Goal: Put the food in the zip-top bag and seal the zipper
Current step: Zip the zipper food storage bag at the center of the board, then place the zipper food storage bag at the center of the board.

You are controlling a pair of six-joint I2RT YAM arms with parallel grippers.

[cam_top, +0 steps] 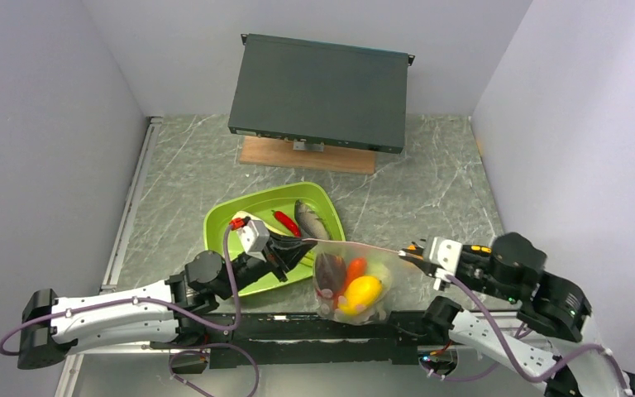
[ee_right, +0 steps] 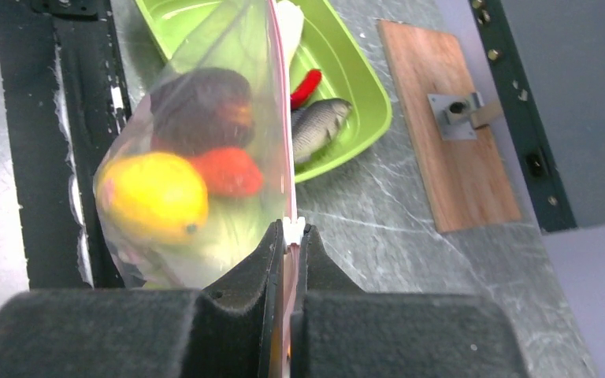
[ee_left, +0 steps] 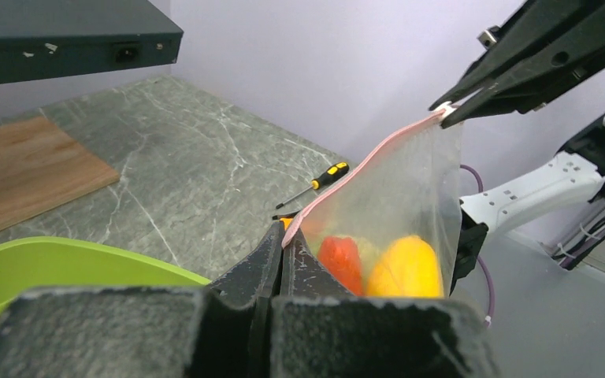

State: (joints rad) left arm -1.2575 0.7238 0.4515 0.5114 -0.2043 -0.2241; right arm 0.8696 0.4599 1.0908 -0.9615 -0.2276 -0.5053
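The clear zip-top bag (cam_top: 355, 285) hangs between both grippers, stretched taut along its pink zipper (cam_top: 355, 244). Inside are a yellow fruit (cam_top: 362, 293), a red tomato (cam_top: 355, 268), a dark purple bulb (cam_top: 329, 273) and pale green food. My left gripper (cam_top: 293, 245) is shut on the zipper's left end (ee_left: 285, 239). My right gripper (cam_top: 413, 253) is shut on the zipper's right end with its white slider (ee_right: 290, 229). A grey fish (cam_top: 311, 219) and a red chilli (cam_top: 285, 222) lie in the lime-green tray (cam_top: 223, 219). The fish (ee_right: 317, 126) also shows in the right wrist view.
A dark flat box (cam_top: 321, 91) stands on a wooden board (cam_top: 306, 155) at the back. A yellow-handled screwdriver (ee_left: 315, 183) lies on the marble table past the bag. Grey walls close in left, right and back. The black arm-base rail (cam_top: 298, 327) runs under the bag.
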